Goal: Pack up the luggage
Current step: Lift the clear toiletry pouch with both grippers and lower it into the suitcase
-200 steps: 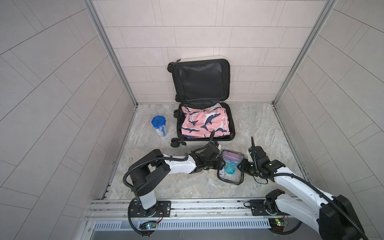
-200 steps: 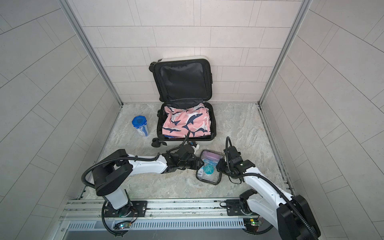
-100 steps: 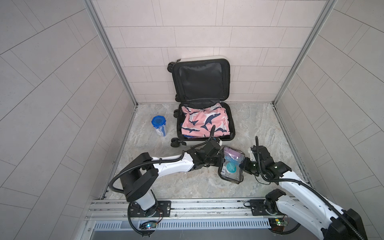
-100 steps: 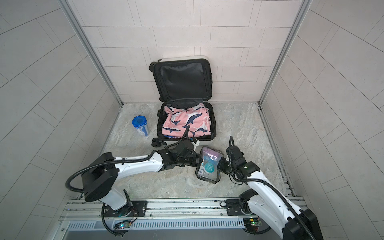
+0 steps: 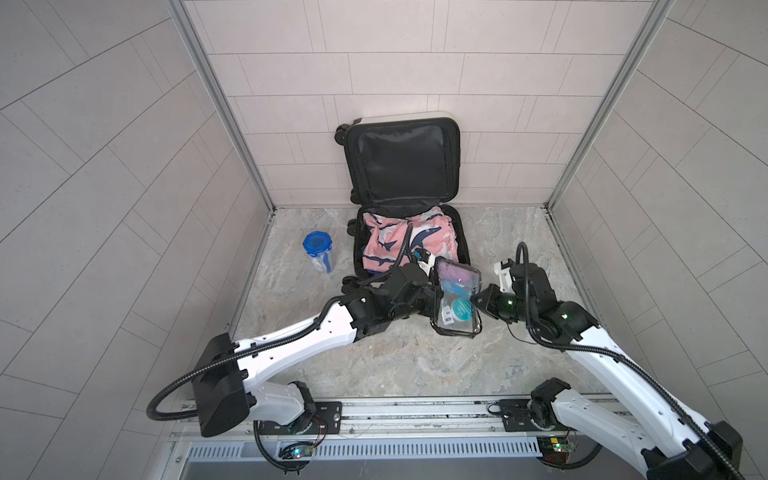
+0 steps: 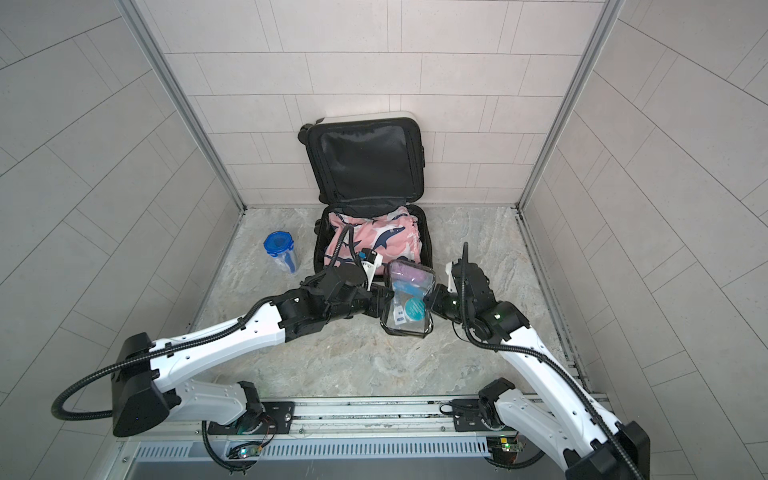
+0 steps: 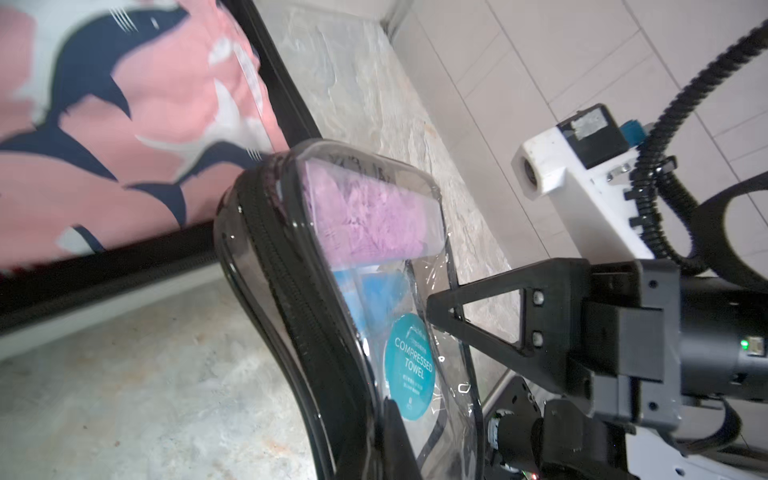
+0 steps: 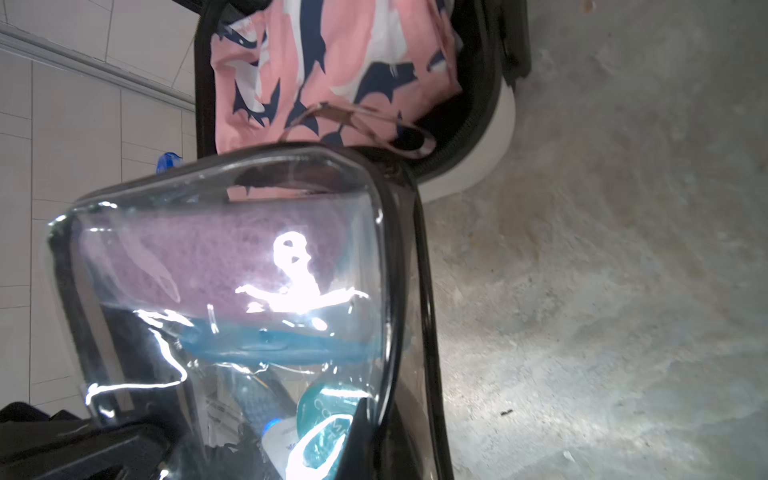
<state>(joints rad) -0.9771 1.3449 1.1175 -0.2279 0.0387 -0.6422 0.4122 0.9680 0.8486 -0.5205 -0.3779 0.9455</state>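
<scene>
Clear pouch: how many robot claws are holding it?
2. Seen from above, the left gripper clamps the pouch's left edge; the right gripper clamps its right edge.

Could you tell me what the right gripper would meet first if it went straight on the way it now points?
The right gripper is shut on the clear pouch, so that comes first. Beyond it, probably the left gripper on the pouch's opposite edge; depth is unclear.

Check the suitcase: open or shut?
Open. The suitcase has its lid raised, black lining showing; pink clothes lie in the bottom half.
</scene>
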